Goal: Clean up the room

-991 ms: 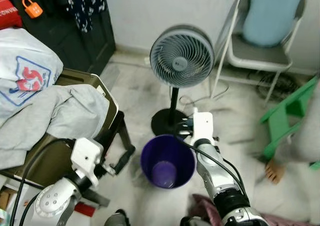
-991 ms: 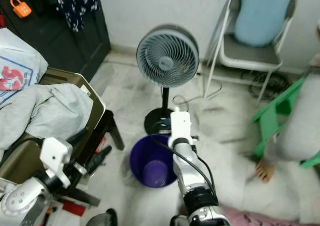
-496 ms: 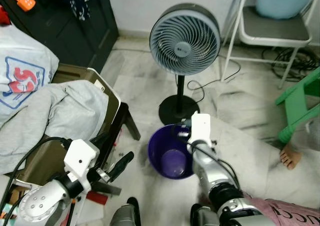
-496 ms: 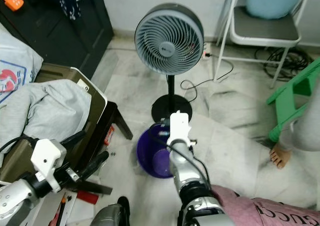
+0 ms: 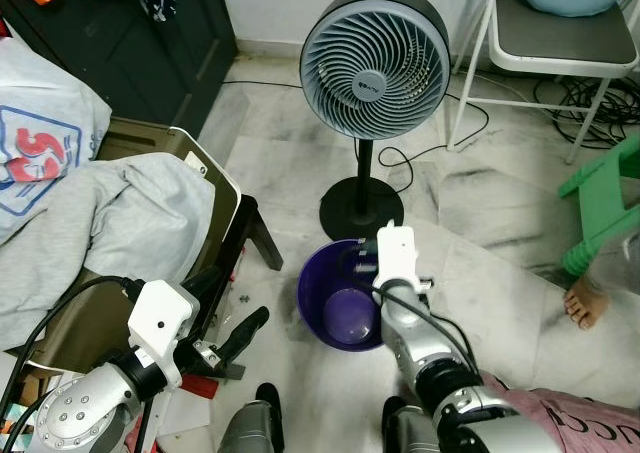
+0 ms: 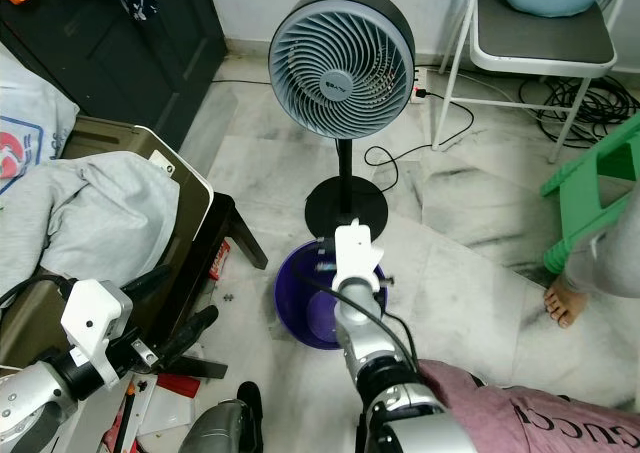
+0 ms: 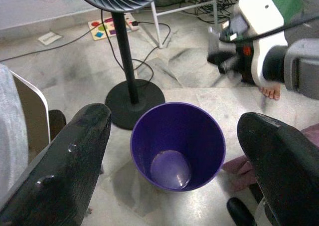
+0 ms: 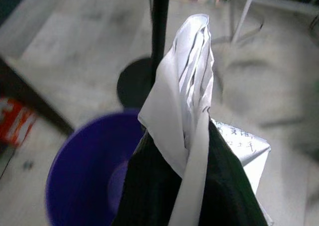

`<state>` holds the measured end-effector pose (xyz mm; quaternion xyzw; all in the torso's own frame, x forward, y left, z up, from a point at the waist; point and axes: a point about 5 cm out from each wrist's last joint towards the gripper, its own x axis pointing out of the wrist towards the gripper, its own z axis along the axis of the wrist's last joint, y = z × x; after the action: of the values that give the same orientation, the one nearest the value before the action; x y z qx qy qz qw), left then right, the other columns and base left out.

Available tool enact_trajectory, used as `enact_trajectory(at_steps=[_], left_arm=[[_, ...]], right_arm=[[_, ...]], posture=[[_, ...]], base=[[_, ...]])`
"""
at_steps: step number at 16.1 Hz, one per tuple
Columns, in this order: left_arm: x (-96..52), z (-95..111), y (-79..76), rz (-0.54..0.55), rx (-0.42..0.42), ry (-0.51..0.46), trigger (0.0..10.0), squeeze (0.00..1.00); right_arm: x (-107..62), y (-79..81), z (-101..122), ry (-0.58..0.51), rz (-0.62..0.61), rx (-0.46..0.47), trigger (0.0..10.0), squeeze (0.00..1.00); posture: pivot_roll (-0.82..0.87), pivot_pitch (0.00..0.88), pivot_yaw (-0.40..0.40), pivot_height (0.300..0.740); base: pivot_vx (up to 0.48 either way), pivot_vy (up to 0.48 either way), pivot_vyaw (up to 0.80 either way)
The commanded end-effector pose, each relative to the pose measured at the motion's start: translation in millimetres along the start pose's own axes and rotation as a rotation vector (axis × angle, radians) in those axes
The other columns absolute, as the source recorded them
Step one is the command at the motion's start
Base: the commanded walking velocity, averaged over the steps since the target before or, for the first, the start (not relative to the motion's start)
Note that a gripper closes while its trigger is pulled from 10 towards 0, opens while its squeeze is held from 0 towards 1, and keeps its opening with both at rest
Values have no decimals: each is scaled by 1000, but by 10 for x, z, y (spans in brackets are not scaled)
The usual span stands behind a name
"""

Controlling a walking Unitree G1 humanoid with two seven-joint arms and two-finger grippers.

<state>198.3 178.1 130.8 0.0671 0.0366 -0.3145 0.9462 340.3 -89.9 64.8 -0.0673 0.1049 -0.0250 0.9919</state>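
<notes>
paper (image 8: 192,81): crumpled white sheet w/ faint print, pinched in right gripper (image 8: 187,151); judged v. light, soft, crushes easily, no slip risk but may flutter or cling on release.
hold point: fingers clamp the lower folds; loose top sticks up past the tips. Grip looks OK as is, no need to re-take.
right gripper state: fingers closed tight on the paper, dark pads mostly wrapped by it.
right gripper place: in head views, wrist sits at the purple bin's (image 5: 335,303) 3 o'clock rim, fingers hidden behind the white wrist block.
paper vs bin: wrist view shows bin mouth below & toward 8 o'clock of the paper; prob. near rim, can't tell if fully over the opening.
bin: upright on pale floor (image 5: 480,223), just at 6 o'clock of fan (image 5: 373,63) base; looks empty inside.
left gripper (image 7: 169,151): fingers spread wide, holding nothing, aimed at bin from its 9 o'clock side.
nearby: grey cloth (image 5: 130,223) heaped on chair at 9 o'clock; person's bare foot (image 5: 583,306) at 3 o'clock, well apart.
</notes>
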Motion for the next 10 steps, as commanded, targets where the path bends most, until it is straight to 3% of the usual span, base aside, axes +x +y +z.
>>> enact_trajectory(at_steps=[1,5,6,7,8,10], left_arm=[[-41,-18,-3,11,-6,17,10000,0],[-10,-14,-33,19,-19,8,10000,0],[-10,-15,-36,24,-17,7,10000,0],[-9,-14,-31,30,-14,7,10000,0],[-8,-13,-17,40,-7,5,10000,0],[2,-7,21,64,2,-1,10000,0]], right_arm=[[-20,82,39,-32,22,-9,10000,0],[3,25,68,-55,16,26,10000,0],[9,25,83,-62,25,34,10000,149],[7,28,69,-53,28,41,10000,373],[-4,35,18,-27,33,60,10000,478],[-27,40,-118,60,41,94,10000,478]], posture=[[177,367,103,740],[172,367,93,740],[172,366,91,740],[173,366,91,740],[174,365,90,740],[171,367,93,740]], base=[[0,0,0],[0,0,0],[0,0,0],[0,0,0],[0,0,0],[0,0,0]])
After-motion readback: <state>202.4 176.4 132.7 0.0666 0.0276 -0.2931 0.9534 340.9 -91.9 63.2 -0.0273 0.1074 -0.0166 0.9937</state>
